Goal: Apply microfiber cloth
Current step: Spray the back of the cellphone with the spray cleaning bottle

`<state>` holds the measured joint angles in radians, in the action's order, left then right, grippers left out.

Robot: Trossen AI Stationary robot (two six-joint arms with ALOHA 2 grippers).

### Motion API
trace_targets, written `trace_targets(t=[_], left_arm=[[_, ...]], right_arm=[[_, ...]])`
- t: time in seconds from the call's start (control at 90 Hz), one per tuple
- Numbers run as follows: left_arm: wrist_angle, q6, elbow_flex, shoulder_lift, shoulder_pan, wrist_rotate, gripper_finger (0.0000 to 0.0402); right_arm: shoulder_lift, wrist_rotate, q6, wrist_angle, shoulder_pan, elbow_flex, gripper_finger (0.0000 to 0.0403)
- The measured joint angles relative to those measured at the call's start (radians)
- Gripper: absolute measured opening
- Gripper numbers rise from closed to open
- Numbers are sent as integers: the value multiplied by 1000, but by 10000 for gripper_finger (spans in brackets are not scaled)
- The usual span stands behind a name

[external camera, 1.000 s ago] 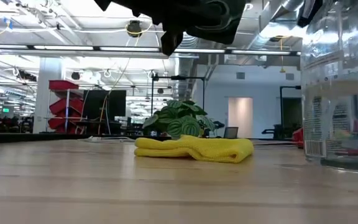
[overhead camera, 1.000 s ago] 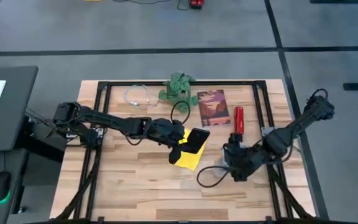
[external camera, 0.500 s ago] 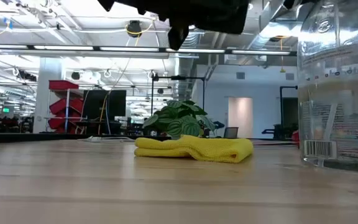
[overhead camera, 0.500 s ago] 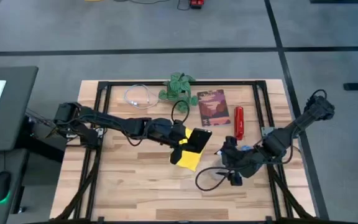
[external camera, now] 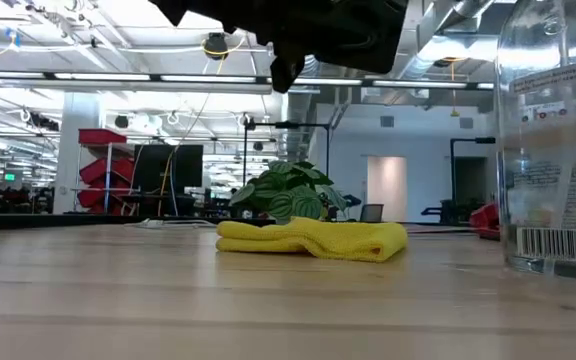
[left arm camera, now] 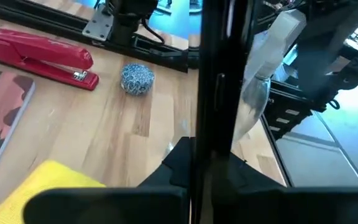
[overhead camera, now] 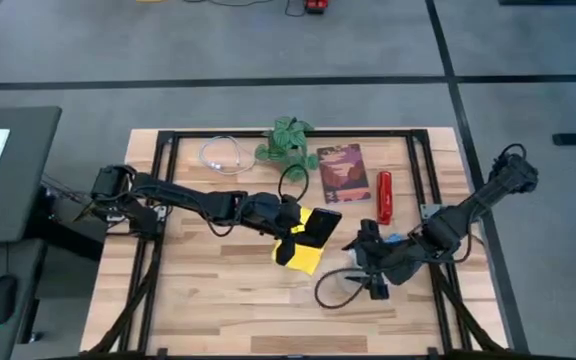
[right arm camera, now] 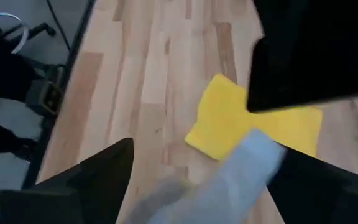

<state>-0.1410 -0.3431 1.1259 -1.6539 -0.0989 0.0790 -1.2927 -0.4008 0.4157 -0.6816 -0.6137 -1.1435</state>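
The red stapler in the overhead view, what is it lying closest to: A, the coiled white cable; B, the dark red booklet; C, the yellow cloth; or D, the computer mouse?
B: the red stapler lies just beside the dark red booklet near the table's far edge, while the microfiber cloth sits farther toward the table's middle.

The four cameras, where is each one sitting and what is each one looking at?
High view: above the table, looking straight down; shows both arms, the left gripper over the microfiber cloth.
Low view: at tabletop height, looking across at the cloth and plant; an arm hangs overhead.
Left wrist view: on the left arm, facing the red stapler; its dark fingers fill the bottom.
Right wrist view: on the right arm, facing the cloth past a clear bottle.
Three views share the yellow cloth clearly.
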Motion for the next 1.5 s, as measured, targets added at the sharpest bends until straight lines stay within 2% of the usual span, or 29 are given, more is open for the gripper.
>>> trace_targets(t=[0.089, 0.233, 0.389, 0.644, 0.822, 1.078, 1.156, 1.311, 1.5], left_arm=[[2, -2, 0, 0, 0, 0, 4], [3, -2, 0, 0, 0, 0, 4], [2, -2, 0, 0, 0, 0, 4], [3, -2, 0, 0, 0, 0, 4], [3, -1, 0, 0, 0, 0, 4], [22, -1, 0, 0, 0, 18, 4], [23, -5, 0, 0, -1, 18, 4], [23, -11, 0, 0, -10, 17, 4], [23, -6, 0, 0, -14, 18, 4]], right_arm=[[4, 37, 52, -85, 1, -35, 324], [5, 41, 160, -235, -20, -102, 324], [1, 137, 193, -229, -58, -104, 324], [-5, 153, 344, -169, -86, -104, 324], [-4, 199, 315, -148, -87, -104, 324], [0, 205, 58, -154, -61, -131, 324], [0, 258, 71, -193, -37, -133, 324], [-3, 453, 210, -225, -10, -133, 324], [-4, 495, 311, -98, -41, -133, 323]])
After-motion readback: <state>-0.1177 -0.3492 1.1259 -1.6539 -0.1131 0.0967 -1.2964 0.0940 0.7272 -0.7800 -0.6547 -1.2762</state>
